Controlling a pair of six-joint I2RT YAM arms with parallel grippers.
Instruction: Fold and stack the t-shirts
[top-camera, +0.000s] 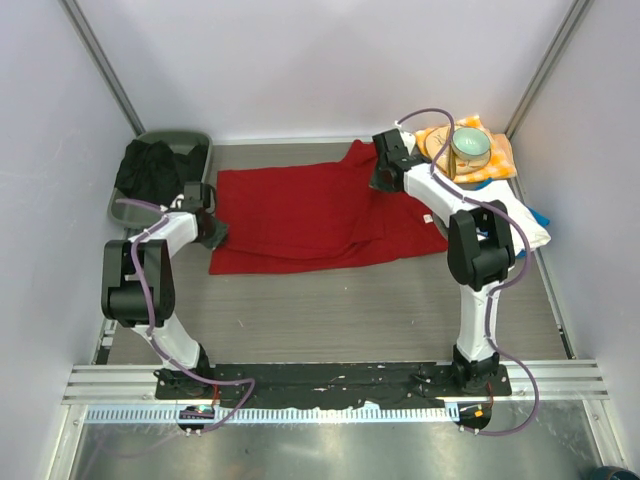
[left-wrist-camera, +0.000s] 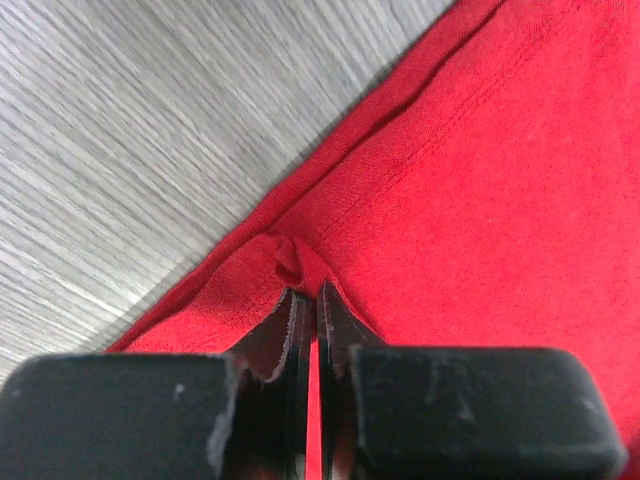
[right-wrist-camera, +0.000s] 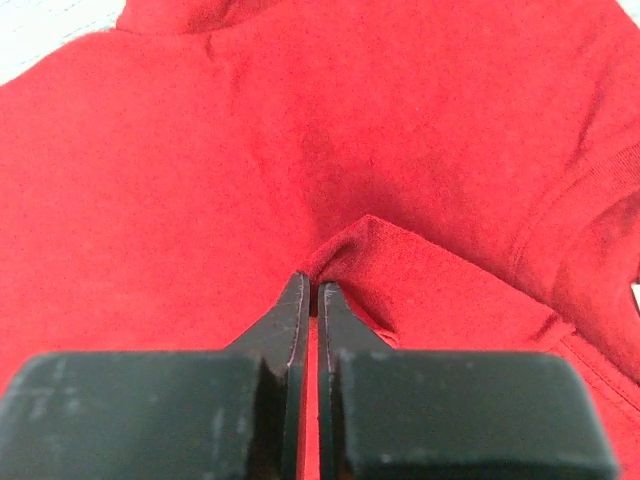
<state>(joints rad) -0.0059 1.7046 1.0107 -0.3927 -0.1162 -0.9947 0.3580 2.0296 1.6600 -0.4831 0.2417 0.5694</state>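
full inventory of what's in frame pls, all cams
red t-shirt: 1, bright red, spread mid-table
white t-shirt: 1, white with blue showing, right edge, partly under the right arm
bin: 1, dark grey, far-left corner
black cloth: 1, black, in the bin
orange-yellow cloth: 1, far-right corner
bowl: 1, teal inside, on the orange-yellow cloth
table: 1, grey wood-grain
left gripper: 1, black, shut on red t-shirt's left edge
right gripper: 1, black, shut on a red t-shirt fold

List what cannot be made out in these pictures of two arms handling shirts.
White cloth t-shirt, top view: mostly covered by the right arm; print unseen.
Black bunched cloth in the grey tray, top view: too crumpled to identify.
Plain red cloth t-shirt, wrist views: edges crop it; left gripper and right gripper hide the pinched folds.
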